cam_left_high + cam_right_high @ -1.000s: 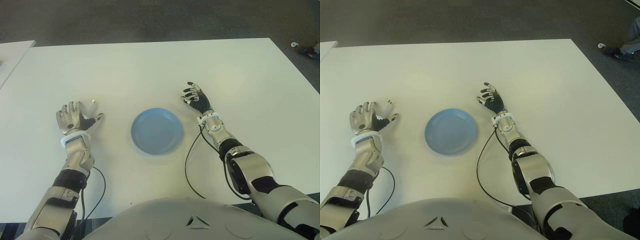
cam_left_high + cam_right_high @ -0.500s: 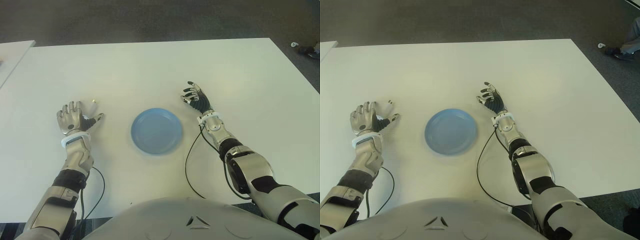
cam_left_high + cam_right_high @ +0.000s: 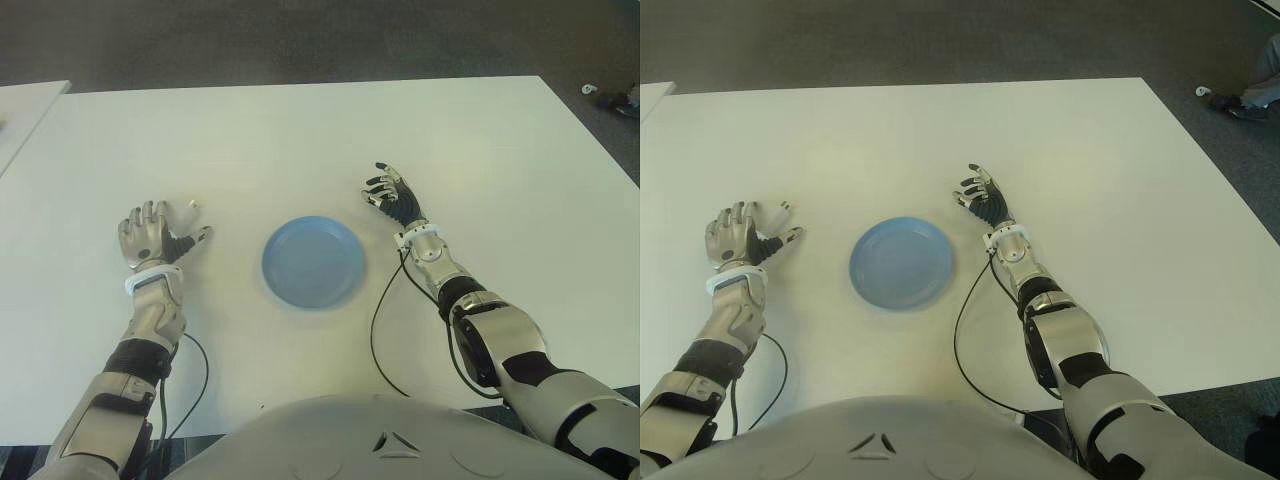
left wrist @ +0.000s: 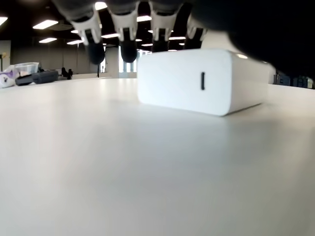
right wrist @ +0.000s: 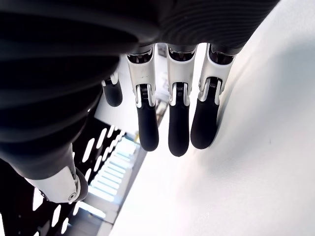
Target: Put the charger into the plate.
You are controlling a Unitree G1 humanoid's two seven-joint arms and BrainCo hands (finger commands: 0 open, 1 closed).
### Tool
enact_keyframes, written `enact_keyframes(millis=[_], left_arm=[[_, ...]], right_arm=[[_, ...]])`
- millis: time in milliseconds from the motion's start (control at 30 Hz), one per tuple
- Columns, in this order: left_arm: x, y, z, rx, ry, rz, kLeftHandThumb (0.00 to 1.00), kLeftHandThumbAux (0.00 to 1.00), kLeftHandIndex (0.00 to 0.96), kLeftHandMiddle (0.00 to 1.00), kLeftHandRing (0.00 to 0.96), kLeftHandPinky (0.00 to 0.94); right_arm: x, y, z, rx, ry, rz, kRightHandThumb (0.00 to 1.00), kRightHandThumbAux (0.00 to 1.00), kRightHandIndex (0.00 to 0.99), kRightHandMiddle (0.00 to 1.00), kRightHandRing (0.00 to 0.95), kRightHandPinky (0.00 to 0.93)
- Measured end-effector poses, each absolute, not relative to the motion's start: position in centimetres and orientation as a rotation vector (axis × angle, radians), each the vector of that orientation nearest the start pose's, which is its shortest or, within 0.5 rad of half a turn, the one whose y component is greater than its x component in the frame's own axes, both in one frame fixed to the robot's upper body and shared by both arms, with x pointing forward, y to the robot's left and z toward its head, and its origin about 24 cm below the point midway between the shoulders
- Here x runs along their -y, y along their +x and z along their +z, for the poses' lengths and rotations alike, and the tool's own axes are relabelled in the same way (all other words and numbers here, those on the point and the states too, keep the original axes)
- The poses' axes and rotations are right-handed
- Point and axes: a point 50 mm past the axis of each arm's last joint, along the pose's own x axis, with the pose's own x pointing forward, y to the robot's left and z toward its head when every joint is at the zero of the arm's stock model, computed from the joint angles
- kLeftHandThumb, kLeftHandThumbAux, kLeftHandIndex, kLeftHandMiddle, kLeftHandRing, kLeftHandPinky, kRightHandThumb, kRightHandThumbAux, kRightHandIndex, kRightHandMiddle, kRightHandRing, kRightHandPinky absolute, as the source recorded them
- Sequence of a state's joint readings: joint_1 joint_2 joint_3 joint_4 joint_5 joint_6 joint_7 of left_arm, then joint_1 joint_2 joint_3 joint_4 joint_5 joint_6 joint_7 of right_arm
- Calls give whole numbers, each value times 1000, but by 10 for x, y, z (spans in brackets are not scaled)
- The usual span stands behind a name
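The work is at its opening step: the reach for the charger [image 4: 194, 81], which has not yet been grasped. It is a white block lying on the white surface [image 3: 300, 140], just right of the left hand's fingers, between thumb and forefinger; in the eye views it barely stands out against the surface, with only its prongs showing near the fingertips, while the left wrist view shows it plainly, close under the spread fingers [image 4: 93, 37], which hold nothing. Whether any fingertip touches it cannot be told. The next move, as I judge it, calls for the left hand to go a little farther right, close thumb and fingers around the block, lift it, and carry it toward the robot's right to the blue plate [image 3: 313, 261], which lies near, between the two hands, with nothing in it. The right hand [image 3: 395, 198] shows just beyond the plate's right edge, idle, its fingers loosely extended and holding nothing. A black cable [image 3: 378, 320] trails from the right forearm across the surface beside the plate, clear of the path from the left. Nothing lies between charger and plate.
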State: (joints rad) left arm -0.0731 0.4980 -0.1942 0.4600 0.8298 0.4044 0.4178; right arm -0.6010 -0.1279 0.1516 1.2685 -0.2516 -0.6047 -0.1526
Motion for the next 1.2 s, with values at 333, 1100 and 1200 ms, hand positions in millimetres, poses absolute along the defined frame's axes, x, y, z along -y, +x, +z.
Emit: enact_keyframes(millis=[333, 1100, 1200], left_arm=[[-285, 237, -10, -336, 1540, 300, 147, 312, 0, 0, 0, 0], [-256, 185, -4, -127, 1566, -56, 62, 293, 0, 0, 0, 0], [-256, 180, -3, -118, 1564, -71, 70, 300, 0, 0, 0, 0]], right_arm=[[135, 321, -11, -43, -446, 202, 0, 623, 78, 323, 348, 312], [134, 322, -12, -66, -437, 197, 0, 586, 63, 313, 330, 263], [134, 322, -11, -65, -437, 197, 0, 581, 63, 316, 330, 260]])
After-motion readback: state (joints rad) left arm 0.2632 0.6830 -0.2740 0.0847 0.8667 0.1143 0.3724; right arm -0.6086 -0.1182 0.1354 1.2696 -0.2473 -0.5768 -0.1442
